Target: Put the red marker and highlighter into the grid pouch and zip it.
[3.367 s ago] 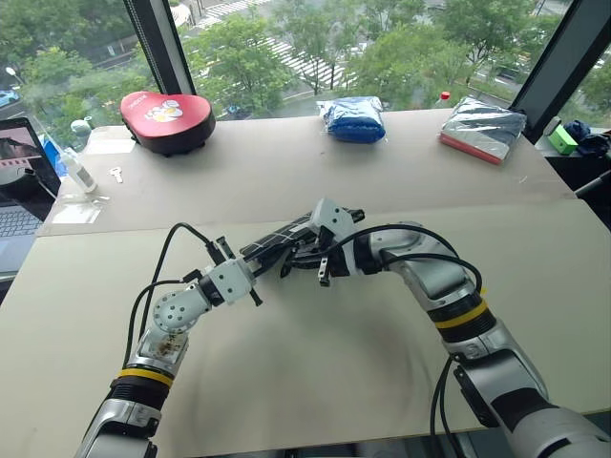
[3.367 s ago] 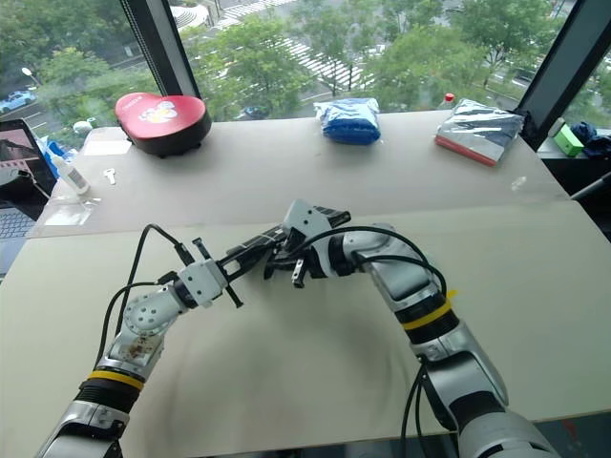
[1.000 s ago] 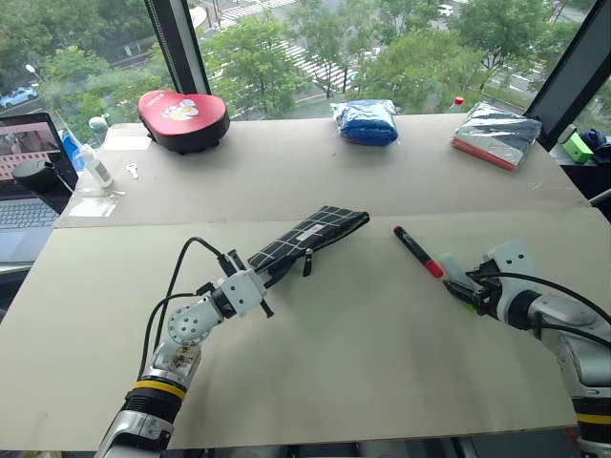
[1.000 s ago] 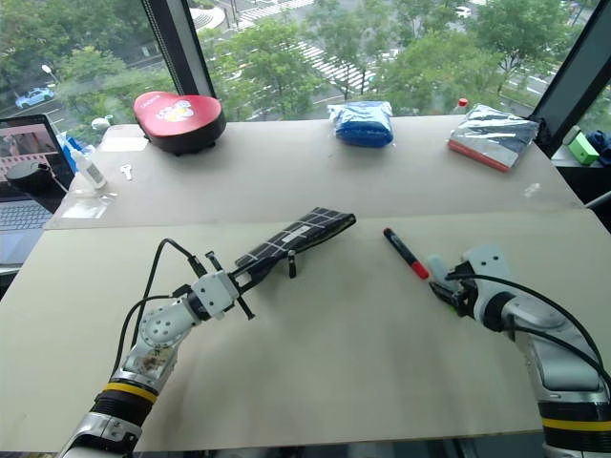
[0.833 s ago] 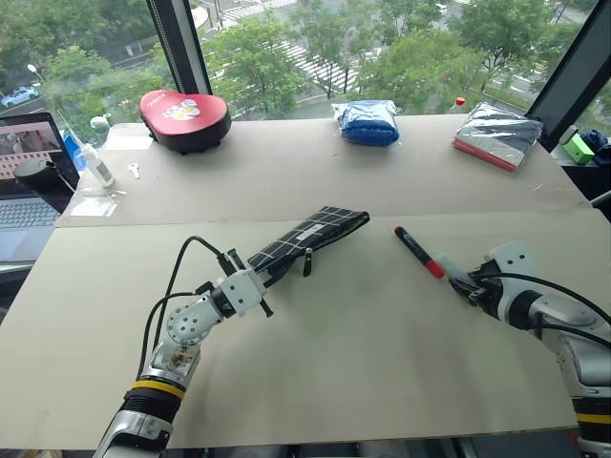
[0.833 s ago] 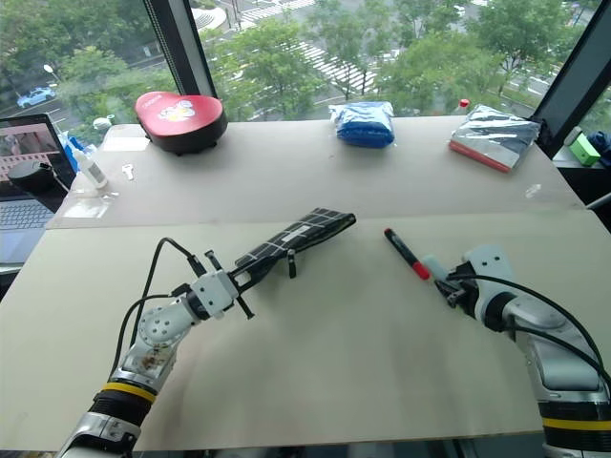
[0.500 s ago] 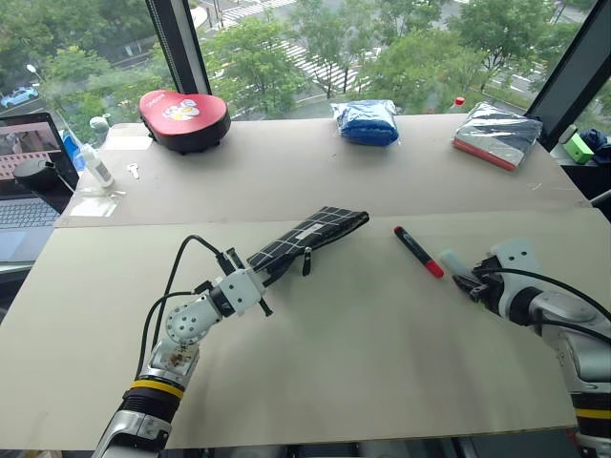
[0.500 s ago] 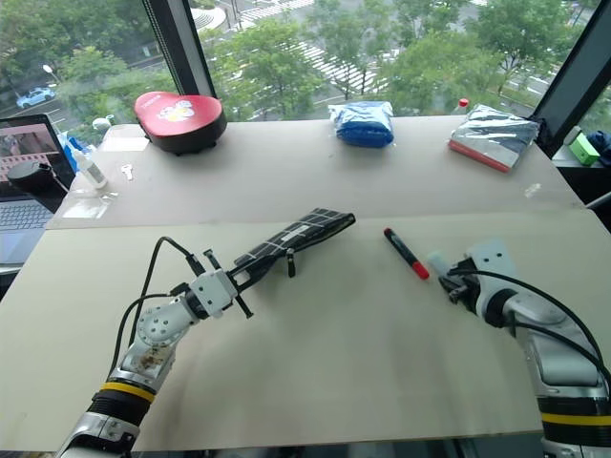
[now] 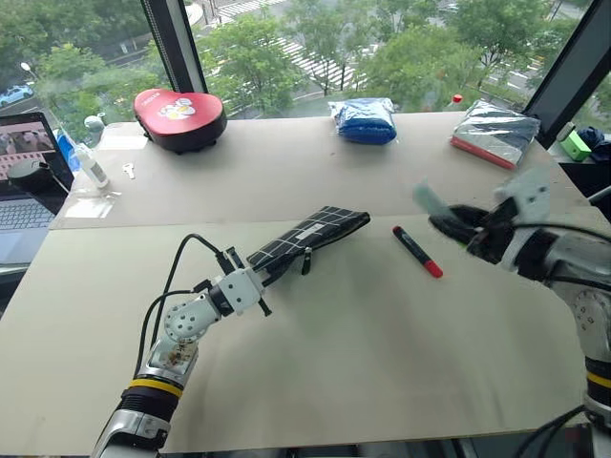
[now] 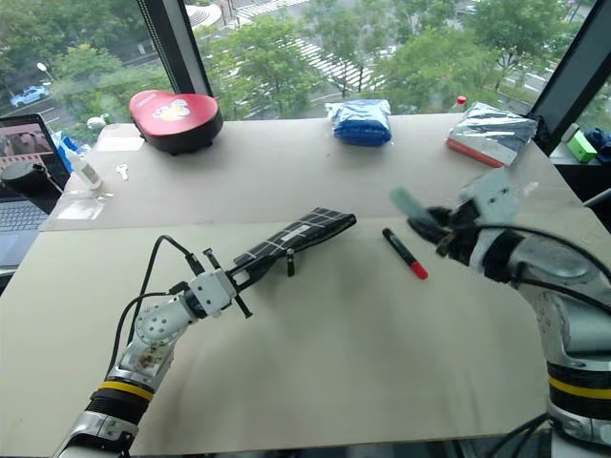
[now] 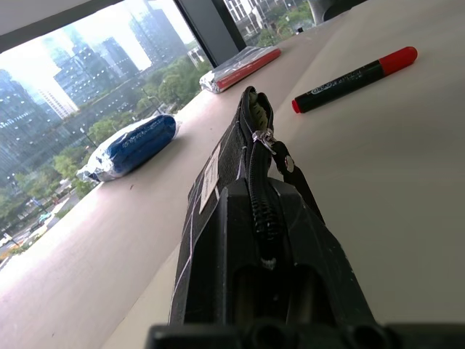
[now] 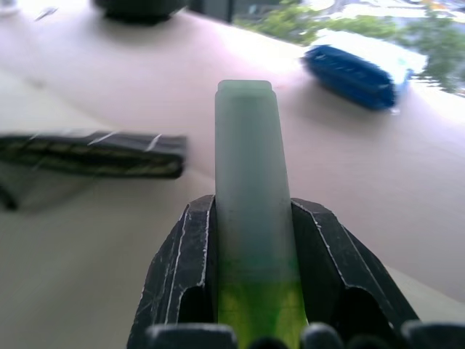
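Observation:
The grid pouch is held slanted above the table's middle, its zipper facing up and its black pull strap hanging beside it. My left gripper is shut on the pouch's near end. To the pouch's right, the red marker lies flat on the table. My right gripper hovers above the table past the marker, shut on the highlighter. The highlighter's pale end sticks out toward the pouch, and its green part sits between the fingers.
A red heart-shaped case, a blue packet and a silver packet sit along the far table edge. A laptop and a small bottle stand at the left.
My right gripper has closed on the highlighter, lifted it off the table and carried it up and left, toward the pouch. The left gripper and pouch have stayed put.

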Controlling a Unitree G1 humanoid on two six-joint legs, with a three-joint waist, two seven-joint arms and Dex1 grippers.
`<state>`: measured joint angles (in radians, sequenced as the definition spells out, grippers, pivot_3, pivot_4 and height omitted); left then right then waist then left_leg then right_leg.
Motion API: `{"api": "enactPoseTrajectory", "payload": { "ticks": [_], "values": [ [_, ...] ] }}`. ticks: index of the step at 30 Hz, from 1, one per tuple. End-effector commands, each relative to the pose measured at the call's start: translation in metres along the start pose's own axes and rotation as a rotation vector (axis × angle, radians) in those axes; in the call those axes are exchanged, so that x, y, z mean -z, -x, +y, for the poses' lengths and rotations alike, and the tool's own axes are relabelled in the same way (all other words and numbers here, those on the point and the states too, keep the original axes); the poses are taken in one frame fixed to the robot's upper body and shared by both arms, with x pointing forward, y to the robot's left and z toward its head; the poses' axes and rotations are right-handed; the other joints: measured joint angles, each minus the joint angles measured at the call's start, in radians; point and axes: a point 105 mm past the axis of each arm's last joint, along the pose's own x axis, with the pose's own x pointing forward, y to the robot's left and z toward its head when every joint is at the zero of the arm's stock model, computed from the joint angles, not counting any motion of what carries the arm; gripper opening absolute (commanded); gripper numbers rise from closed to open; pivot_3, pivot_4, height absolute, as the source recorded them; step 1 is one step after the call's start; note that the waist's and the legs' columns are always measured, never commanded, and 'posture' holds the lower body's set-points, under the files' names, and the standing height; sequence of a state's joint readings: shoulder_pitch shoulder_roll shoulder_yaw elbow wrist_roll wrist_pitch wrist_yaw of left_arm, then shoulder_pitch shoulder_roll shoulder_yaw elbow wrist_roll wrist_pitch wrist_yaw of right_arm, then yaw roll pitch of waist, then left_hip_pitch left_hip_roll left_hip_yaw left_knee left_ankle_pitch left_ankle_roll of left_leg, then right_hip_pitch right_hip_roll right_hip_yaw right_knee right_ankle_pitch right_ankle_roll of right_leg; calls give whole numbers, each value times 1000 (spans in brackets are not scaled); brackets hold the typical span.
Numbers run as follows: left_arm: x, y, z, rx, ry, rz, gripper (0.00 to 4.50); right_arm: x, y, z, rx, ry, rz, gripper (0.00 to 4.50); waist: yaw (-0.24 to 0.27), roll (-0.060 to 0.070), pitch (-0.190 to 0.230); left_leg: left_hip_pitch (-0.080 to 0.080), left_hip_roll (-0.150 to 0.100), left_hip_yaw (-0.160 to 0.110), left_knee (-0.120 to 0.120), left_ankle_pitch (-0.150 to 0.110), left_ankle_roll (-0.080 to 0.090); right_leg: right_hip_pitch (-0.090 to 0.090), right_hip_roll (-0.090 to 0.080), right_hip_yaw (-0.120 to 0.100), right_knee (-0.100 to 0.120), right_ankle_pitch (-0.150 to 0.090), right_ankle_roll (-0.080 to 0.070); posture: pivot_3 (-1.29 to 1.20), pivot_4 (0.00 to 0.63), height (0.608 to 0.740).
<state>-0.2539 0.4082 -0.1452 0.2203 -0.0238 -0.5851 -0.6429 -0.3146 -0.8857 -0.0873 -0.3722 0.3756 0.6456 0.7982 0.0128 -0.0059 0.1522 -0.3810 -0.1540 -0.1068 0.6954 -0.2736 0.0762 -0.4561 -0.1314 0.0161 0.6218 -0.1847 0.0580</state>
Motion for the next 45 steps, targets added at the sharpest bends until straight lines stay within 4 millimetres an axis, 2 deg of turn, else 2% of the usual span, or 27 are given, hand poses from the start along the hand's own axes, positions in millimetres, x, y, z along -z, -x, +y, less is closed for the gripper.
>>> {"api": "enactPoseTrajectory", "payload": {
  "ticks": [1, 8, 24, 30, 34, 37, 41, 45],
  "values": [
    [-13, -3, 1, -2, -18, -54, 0, -4, -13, 15, -79, 202, 36, 1067, -2, 0, 0, 0, 0, 1, 0, 0, 0, 0, 0, 0, 0, 0, 0, 0, 150, 740],
    [-17, -1, -9, 37, -29, -68, 0, -6, -34, 17, -121, 234, 15, 1067, 0, 0, 0, 0, 1, 1, 0, 0, 0, 0, 0, 0, 0, 0, 0, 0, 150, 740],
    [-21, -1, -19, 83, -54, -90, 0, -3, -49, 18, -164, 310, 26, 1067, 1, 0, 0, 0, 1, 1, 0, 0, 0, 0, 0, 0, 0, 0, 0, 0, 150, 740],
    [-23, 1, -27, 121, -58, -105, 0, -15, -62, 26, -208, 370, -15, 1067, -1, 0, 0, 0, 1, 1, 0, 0, 0, -1, 0, 0, 0, 0, 0, 0, 150, 740],
    [-23, 1, -28, 137, -55, -115, 0, -24, -73, 39, -261, 473, -52, 1067, -1, 0, 0, 0, 1, 1, 0, 0, 0, -1, 0, 0, 0, 0, 0, 0, 150, 740],
    [-23, 1, -26, 134, -51, -118, 0, -26, -83, 43, -251, 618, -75, 1067, -1, 0, 0, 0, 1, 1, 0, 0, 0, -1, 0, 0, 1, 0, 0, 0, 150, 740],
    [-24, 1, -22, 113, -38, -121, 0, -11, -93, 48, -276, 856, -70, 1067, 0, 0, 0, 1, 0, 1, 0, 0, -1, -1, 0, 0, 1, 0, 0, 0, 150, 740],
    [-25, 3, -26, 124, -23, -129, 0, -21, -100, 50, -248, 1008, -180, 1067, -2, 0, 0, 1, -1, 1, 0, 0, -1, -1, 0, 0, 1, 0, 0, 0, 150, 740]
  ]
}}
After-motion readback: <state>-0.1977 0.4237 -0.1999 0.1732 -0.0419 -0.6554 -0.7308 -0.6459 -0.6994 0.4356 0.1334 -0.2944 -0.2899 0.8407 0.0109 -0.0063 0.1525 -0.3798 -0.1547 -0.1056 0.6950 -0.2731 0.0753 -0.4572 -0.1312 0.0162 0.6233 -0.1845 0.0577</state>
